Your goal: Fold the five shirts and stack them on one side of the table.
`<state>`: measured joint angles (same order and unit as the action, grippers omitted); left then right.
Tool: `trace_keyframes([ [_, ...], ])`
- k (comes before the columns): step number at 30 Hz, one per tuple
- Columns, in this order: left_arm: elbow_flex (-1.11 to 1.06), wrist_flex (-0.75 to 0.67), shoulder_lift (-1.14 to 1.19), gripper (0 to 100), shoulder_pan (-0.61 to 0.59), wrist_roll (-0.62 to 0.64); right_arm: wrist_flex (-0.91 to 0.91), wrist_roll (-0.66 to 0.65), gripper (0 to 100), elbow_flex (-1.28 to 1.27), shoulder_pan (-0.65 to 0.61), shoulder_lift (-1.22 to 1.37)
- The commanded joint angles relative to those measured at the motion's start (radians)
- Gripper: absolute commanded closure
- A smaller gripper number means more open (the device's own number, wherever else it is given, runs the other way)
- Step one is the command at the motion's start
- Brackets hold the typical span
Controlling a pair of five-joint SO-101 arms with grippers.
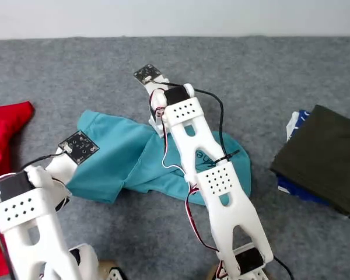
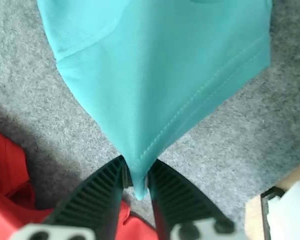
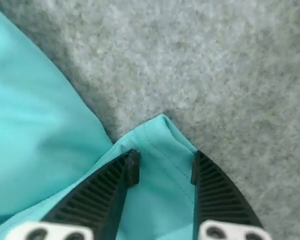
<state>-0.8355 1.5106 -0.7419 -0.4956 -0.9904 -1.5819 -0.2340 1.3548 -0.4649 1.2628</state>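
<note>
When looking down from the high view, finds the teal shirt [image 1: 122, 157] lying crumpled across the middle of the grey table [image 1: 268, 76], partly covered by the right arm [image 1: 216, 175]. Traces that arm from bottom centre up to the shirt's upper edge, just above frame centre. Places the left arm [image 1: 23, 204] at lower left, wrist over the shirt's left edge. Shows a red shirt [image 1: 6, 134] along the left edge of the frame, apart from the teal one. Shows at far right a stack of folded shirts [image 1: 326, 151], dark olive on top with blue beneath, well apart from the teal shirt.

Turning to the left wrist view, finds the left gripper [image 2: 136, 182] at bottom centre, clenched on a pointed fold of the teal shirt's stitched hem. Follows the cloth widening from there across the top of the frame, with grey table on both sides. Catches red cloth in the lower left corner, beside the gripper.

Moving to the right wrist view, finds the right gripper [image 3: 162, 167] at bottom centre, closing on a bunched corner of the teal shirt, black ribbed fingers [image 3: 115, 185] still apart on either side of the fold. Shows the corner's tip peaking just beyond the fingertips, more teal cloth at left, and bare grey table over the upper right.
</note>
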Motion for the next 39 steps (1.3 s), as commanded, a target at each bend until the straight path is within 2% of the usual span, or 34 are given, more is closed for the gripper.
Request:
trace_keyframes([
  [1,0.004,0.006,-0.018,99,-0.008,0.009,-0.005,-0.095,92.2,0.040,0.002,-0.004],
  [3,0.004,0.005,-0.015,99,-0.008,0.009,-0.021,-0.196,99.8,0.038,-0.005,-0.002],
  [4,0.004,0.003,-0.015,99,-0.008,0.009,-0.036,-0.230,98.1,0.040,-0.005,-0.002],
  [13,0.012,0.008,-0.021,99,-0.009,0.028,-0.165,-0.239,98.7,0.161,0.047,-0.111],
  [19,0.088,0.009,-0.021,99,-0.009,0.176,-0.213,-0.239,98.7,0.207,0.114,-0.242],
  [30,0.479,0.000,-0.018,99,0.011,0.631,-0.213,-0.233,98.7,0.213,0.173,-0.639],
  [35,0.704,-0.063,-0.012,99,0.124,0.655,-0.205,-0.235,98.7,0.213,0.220,-0.860],
  [39,0.819,-0.229,-0.011,99,0.180,0.652,-0.197,-0.241,98.7,0.213,0.266,-0.997],
])
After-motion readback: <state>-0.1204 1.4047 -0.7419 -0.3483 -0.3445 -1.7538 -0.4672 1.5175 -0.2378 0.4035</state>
